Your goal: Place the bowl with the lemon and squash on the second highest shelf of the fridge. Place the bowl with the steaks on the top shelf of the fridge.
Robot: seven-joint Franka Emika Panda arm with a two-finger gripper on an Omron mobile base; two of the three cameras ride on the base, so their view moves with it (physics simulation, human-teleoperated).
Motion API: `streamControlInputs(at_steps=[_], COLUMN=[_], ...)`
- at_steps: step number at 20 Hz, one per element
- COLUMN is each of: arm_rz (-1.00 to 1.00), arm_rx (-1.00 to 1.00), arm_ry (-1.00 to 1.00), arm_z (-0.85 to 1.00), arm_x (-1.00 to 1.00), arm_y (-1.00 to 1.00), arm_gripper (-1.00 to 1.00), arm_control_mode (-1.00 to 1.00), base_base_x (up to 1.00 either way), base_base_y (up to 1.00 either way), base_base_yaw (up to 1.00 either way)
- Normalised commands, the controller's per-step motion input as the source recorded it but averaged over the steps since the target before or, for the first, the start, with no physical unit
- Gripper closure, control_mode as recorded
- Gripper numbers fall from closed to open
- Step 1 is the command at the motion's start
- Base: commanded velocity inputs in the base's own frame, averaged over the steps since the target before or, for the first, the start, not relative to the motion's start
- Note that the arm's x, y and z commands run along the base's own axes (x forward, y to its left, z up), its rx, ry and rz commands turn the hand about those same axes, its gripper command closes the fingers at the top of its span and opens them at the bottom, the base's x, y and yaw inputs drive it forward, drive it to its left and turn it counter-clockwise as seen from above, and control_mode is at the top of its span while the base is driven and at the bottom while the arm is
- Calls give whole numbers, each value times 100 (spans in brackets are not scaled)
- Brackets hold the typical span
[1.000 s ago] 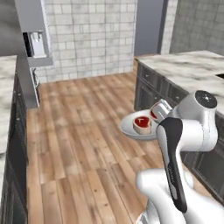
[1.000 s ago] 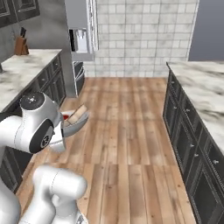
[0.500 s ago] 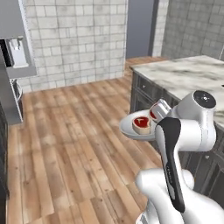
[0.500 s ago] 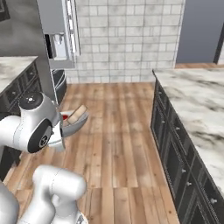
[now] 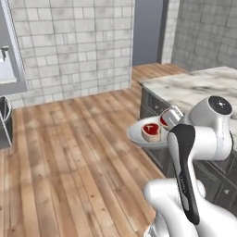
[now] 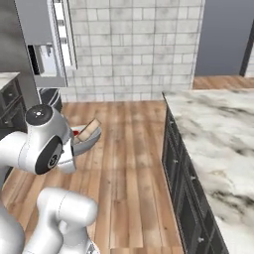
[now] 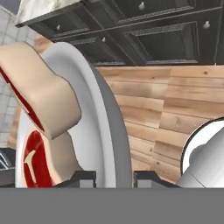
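Change since earlier frame: whole view swung round with the base; fridge (image 6: 47,44) now at far left, marble island counter (image 5: 199,88) nearer. Bowl (image 5: 139,134): carried above the wood floor beside that counter, holding 2 steaks (image 5: 150,130). Gripper (image 7: 113,177): fingers clamped across the bowl's rim.

Even bright rendered light, faint shadows, no glare, slightly soft.

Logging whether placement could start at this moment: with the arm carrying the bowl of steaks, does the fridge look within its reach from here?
Probably not. The gripper clamps the bowl rim over bare wood floor, while the fridge stands far across the room, no shelf visible.
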Motion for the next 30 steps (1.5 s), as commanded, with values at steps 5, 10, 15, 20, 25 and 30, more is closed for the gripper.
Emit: streamControlInputs(at_steps=[5, 10, 15, 20, 25, 30], arm_rz=[0, 0, 0, 0, 0, 0], arm_rx=[0, 0, 0, 0, 0, 0], arm_ry=[0, 0, 0, 0, 0, 0], arm_z=[0, 0, 0, 0, 0, 0], arm_x=[0, 0, 0, 0, 0, 0], arm_y=[0, 0, 0, 0, 0, 0], arm_gripper=[100, 100, 100, 100, 100, 100], arm_control_mode=[100, 100, 100, 100, 100, 100], base_base_x=[100, 100, 100, 100, 100, 100], base_base_y=[-2, 0, 0, -6, -14, -24], base_base_yaw=[7, 7, 5, 2, 0, 0])
